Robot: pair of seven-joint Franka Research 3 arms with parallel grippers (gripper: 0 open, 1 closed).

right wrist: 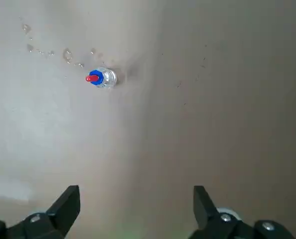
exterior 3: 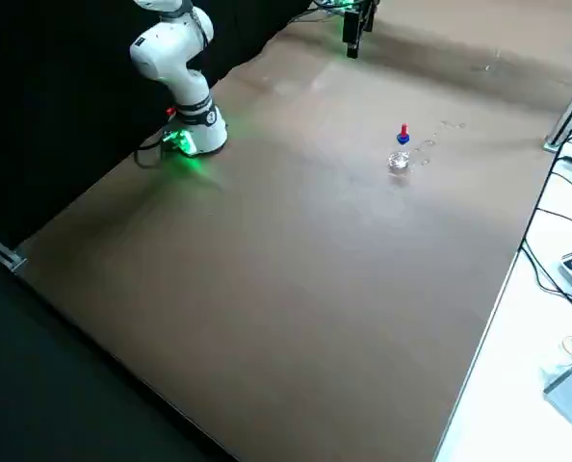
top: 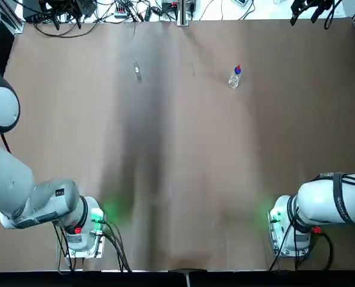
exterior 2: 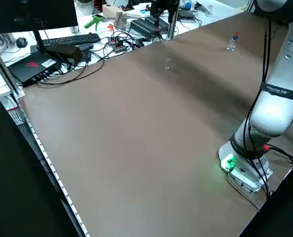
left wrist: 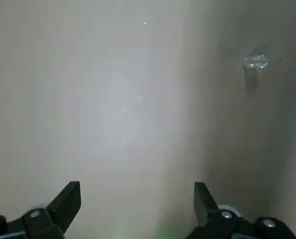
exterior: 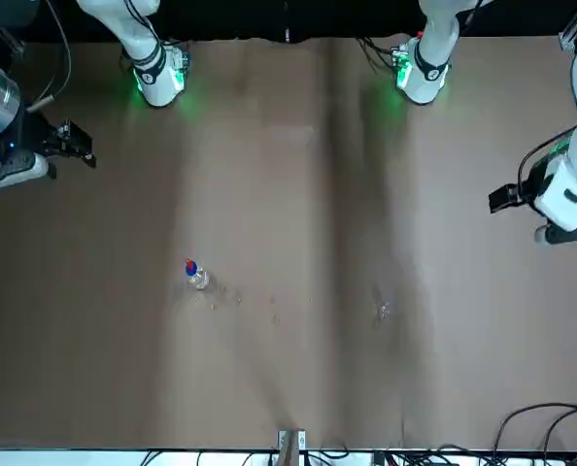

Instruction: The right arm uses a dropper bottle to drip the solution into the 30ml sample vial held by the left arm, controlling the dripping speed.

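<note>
Toward the far edge of the brown-covered table, the small clear round bottle with blue collar and red dropper top stands upright on the robot's right side, with small wet spots near it. Well apart from it, on the left side, is the slim clear glass vial, faint against the cover; whether it stands or lies is hard to tell. A wide open stretch of tabletop lies between them, and more runs back to the arm bases at the near edge. Beyond the far edge are loose black cables.

The black left gripper hangs above the table's left side, its fingers spread wide with nothing between them. The black right gripper hangs above the right side, likewise wide apart and holding nothing. Neither touches bottle or vial.
</note>
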